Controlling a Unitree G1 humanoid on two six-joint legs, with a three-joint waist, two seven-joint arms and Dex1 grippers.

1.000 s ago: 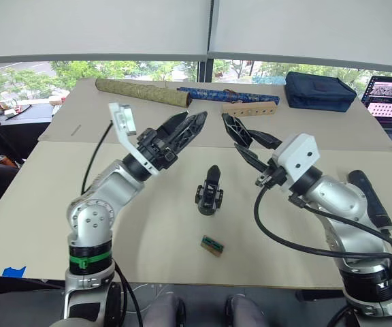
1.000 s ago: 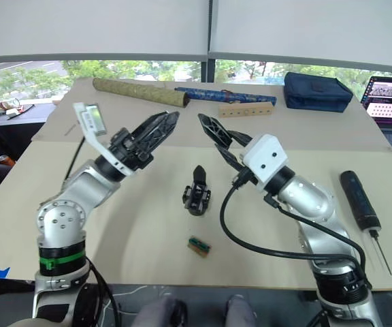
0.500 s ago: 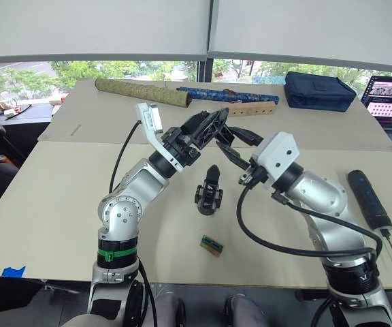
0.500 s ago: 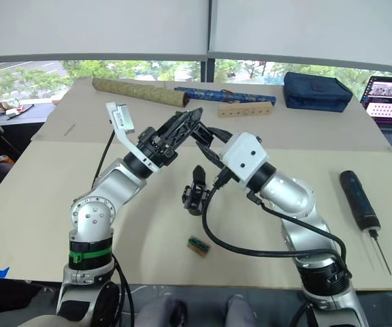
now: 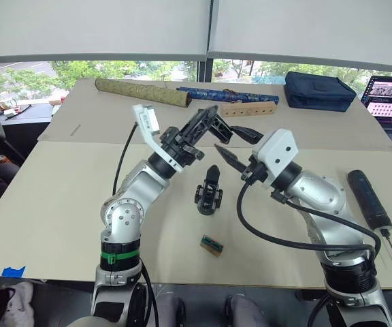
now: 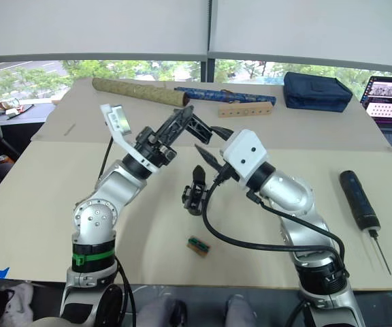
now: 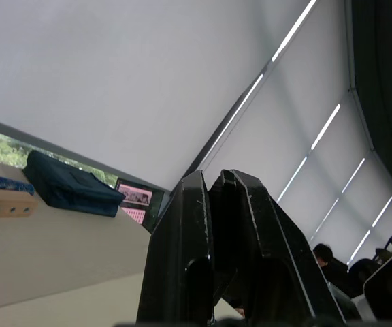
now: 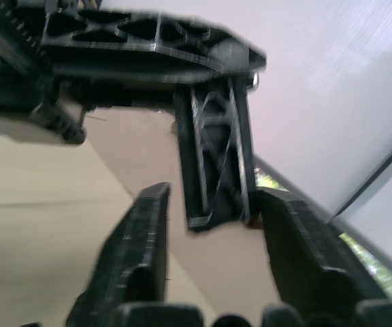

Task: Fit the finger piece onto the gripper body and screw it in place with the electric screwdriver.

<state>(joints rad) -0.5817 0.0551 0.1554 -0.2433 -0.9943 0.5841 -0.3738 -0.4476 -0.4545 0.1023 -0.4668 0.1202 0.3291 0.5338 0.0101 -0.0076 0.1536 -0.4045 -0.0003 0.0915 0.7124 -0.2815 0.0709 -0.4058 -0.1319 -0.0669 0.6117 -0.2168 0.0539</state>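
Gripper body (image 5: pixel 209 193): upright on the table (image 5: pixel 46 204), below both raised claws, touching neither.
Screwdriver (image 5: pixel 368 199): flat on the table, well right of the right arm.
Left claw (image 5: pixel 208 117): fingers closed on the black finger piece, which reaches between the right claw's fingers.
Right claw (image 5: pixel 238 144): spread wide, holding nothing.
Writing: none readable.

The two head views looked forward and down from above the desk (image 5: pixel 60 225), sharing nearly the same scene from the near edge to the windows beyond. The left wrist view faced upward along its own closed pincer (image 7: pixel 213 197) toward the blinds. The right wrist view sat very close, facing the finger piece, held by the left pincer (image 8: pixel 216 163), between its parted fingers (image 8: pixel 138 266).
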